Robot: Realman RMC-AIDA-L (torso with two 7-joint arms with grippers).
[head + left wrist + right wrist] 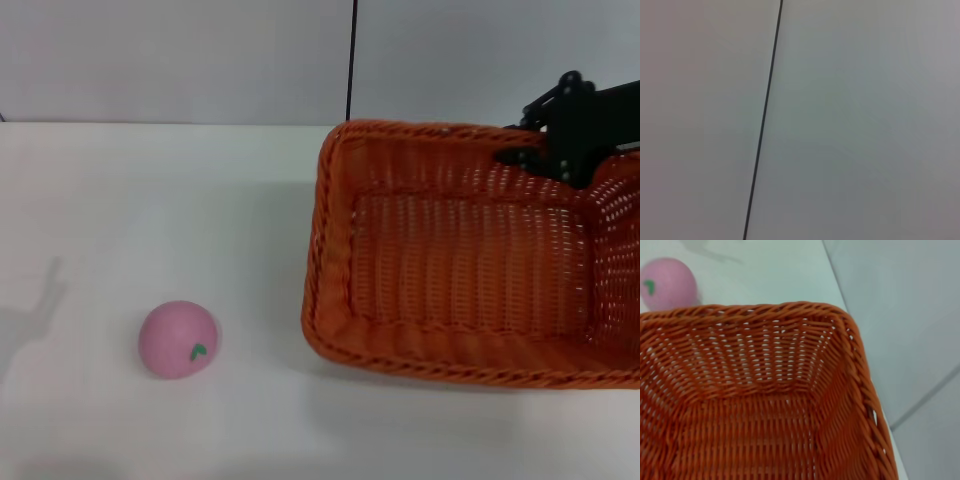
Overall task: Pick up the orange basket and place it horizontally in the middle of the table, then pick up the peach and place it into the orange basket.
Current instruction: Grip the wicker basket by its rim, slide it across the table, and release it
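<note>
The orange basket [330,240] occupies the right half of the white table [150,200], with its long side running left to right and its right end cut off by the edge of the head view. My right gripper [545,150] straddles the basket's far rim near the right corner and is shut on it, with one finger inside the wall. The right wrist view looks down into the basket [765,355]. The peach [178,339] rests alone on the table's front left, well apart from the basket, and appears beyond the basket's rim as the peach [667,282]. My left gripper is out of view.
A pale wall with a dark vertical seam [352,60] stands behind the table; the left wrist view shows only that wall and the seam [762,120]. An arm's shadow [30,320] falls on the table's left edge. Bare tabletop lies between peach and basket.
</note>
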